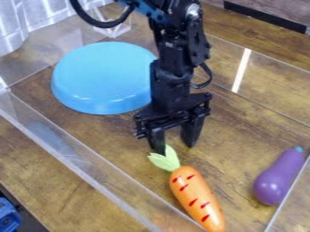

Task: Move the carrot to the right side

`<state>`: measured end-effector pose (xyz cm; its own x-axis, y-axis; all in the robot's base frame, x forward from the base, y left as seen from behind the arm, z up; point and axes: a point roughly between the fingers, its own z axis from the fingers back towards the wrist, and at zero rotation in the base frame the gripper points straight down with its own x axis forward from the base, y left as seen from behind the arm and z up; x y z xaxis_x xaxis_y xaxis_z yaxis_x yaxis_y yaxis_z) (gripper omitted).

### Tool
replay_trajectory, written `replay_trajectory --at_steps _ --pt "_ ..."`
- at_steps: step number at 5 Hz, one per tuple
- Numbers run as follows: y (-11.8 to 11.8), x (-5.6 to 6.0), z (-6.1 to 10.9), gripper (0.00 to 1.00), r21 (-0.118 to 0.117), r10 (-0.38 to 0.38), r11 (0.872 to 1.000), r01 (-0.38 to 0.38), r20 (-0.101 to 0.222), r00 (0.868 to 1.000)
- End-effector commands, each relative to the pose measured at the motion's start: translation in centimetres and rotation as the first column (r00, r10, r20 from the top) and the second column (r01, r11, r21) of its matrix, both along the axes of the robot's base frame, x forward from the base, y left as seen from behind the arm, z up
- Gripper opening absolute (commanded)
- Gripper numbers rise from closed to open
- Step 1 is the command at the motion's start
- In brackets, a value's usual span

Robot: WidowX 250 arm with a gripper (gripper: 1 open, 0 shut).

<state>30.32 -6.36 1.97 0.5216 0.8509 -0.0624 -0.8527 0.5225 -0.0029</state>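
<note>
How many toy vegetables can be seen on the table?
2. The carrot lies near the front, below the tool. The purple eggplant lies at the right edge. None appears hidden.

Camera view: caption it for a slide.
Open gripper poised just above the leafy tip of the carrot, between blue bowl and purple eggplant.
</note>
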Motion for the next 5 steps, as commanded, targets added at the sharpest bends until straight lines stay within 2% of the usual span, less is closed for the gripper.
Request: replay_trajectory --at_steps 1,2,3,5 --pt "0.54 1.20 0.73 0.00 -0.007 0.028 1.000 -0.027 0.028 0.999" --pt "0.86 1.29 0.69 1.00 -0.009 0.068 0.998 -0.068 0.025 0.997" --pt "1.22 1.40 0.69 1.00 -0.011 0.109 0.994 -0.109 0.023 0.994" --pt "0.86 1.40 0.61 1.00 -0.014 0.042 0.999 -0.041 0.019 0.999"
